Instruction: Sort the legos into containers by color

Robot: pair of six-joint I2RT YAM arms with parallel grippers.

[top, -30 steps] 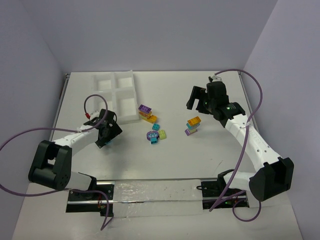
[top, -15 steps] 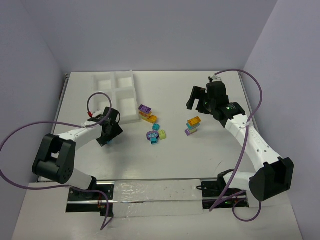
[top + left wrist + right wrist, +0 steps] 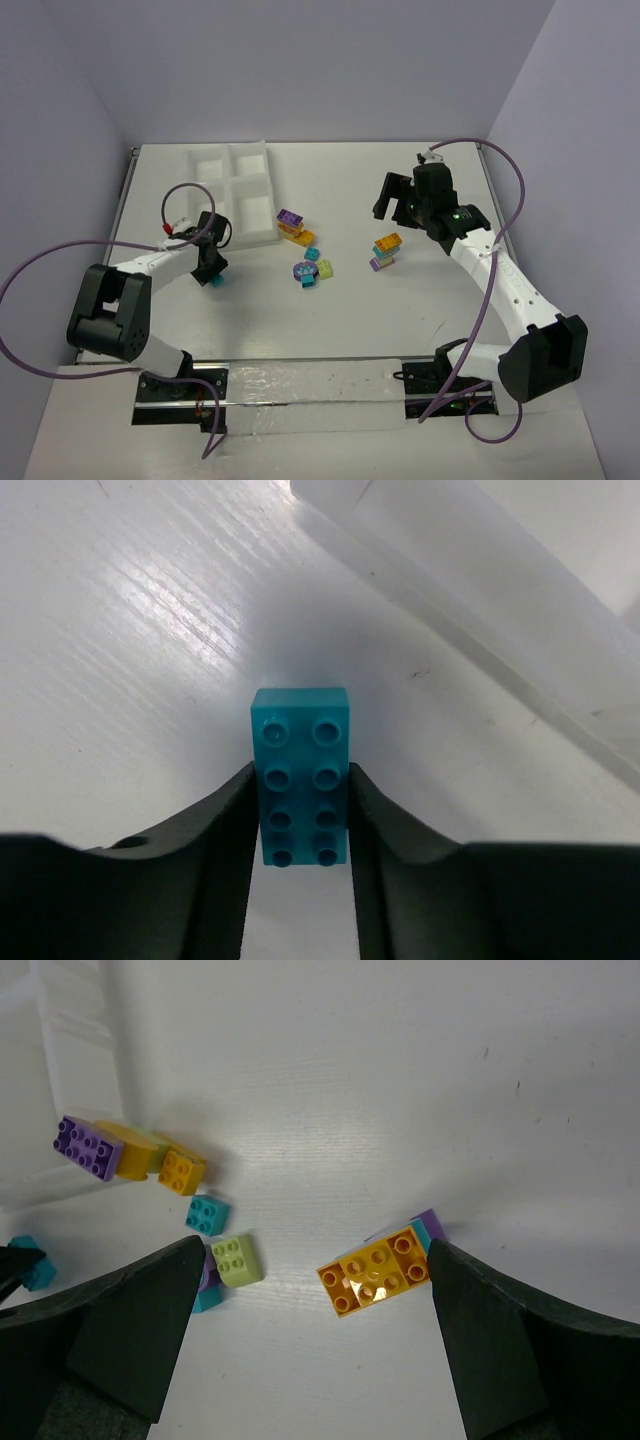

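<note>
Left pincer (image 3: 300,810): clamped on a teal brick (image 3: 300,772), one finger pressed to each long side, studs facing the wrist camera; gripping across the narrow width keeps the brick square and unlikely to twist

Teal brick: its rear half sits between the fingers and its front half juts out ahead of the tips; whether it rests on the table (image 3: 130,630) or hangs just clear of it cannot be told

Tray (image 3: 470,590): ahead of the left pincer and to its right, near but not touching; its white wall slants across the upper corner of the wrist view, so the carry looks short

Step in hand: by my reading, a lift and a move forward over that wall into whichever compartment is meant for teal

Right pincer (image 3: 315,1250): fingers spread wide, holding nothing, poised above the table

Orange clump (image 3: 375,1272): just inside the right pincer's right-hand finger, with purple and teal bricks stuck beneath; it probably needs pulling apart before sorting

Loose bricks (image 3: 225,1240): a teal and a lime one by the right pincer's left-hand finger

Purple-topped clump (image 3: 120,1152): further out to that same side, close to the tray

Risk: the brick's free end catching on the tray wall if lifted too little
</note>
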